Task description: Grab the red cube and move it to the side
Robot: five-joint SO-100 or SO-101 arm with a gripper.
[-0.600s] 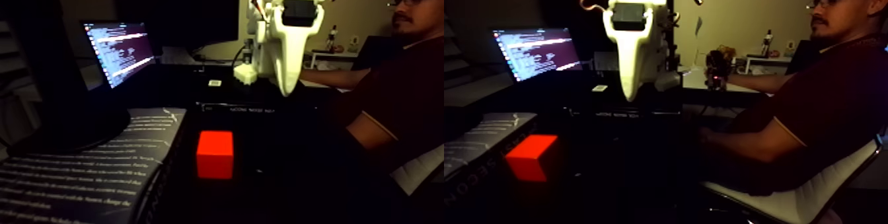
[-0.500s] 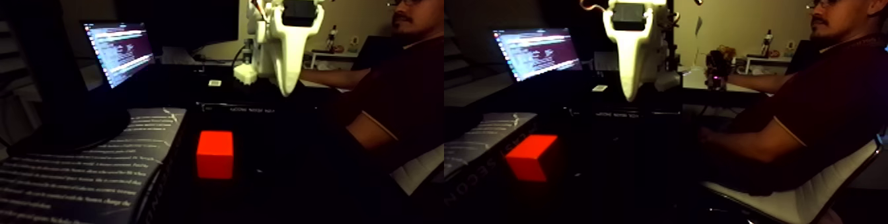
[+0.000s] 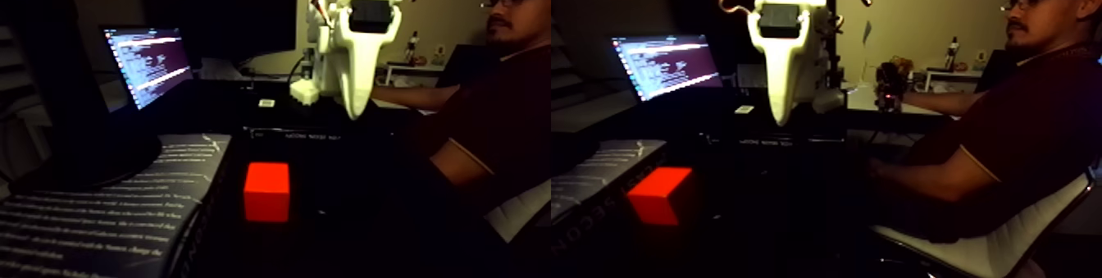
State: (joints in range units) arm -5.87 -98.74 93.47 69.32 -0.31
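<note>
Tool (image 3: 354,111) hangs raised above the dark tabletop (image 3: 344,216), its white tapered finger pointing down, well clear of the red cube (image 3: 266,191); the same arrangement shows in the right half of the fixed view, where the finger sits above and right of the cube. Whether the jaws stand apart or together cannot be told, since one white finger hides whatever lies behind it and the lighting is poor. Red cube rests on the tabletop, untouched, just beside the edge of a printed sheet (image 3: 98,207) on its left; nothing is held. Judged risks: the descent starts offset from the cube, so a finger may land on its top face or nudge a corner and skid it toward the printed sheet, spoiling the approach. In such dim light the tabletop surface is hard to read, so a descent carried too far could drive the fingertips into it. A seated person (image 3: 492,109) sits close on the right, arm extended near the arm's base; a sideways carry in that direction risks contact.
</note>
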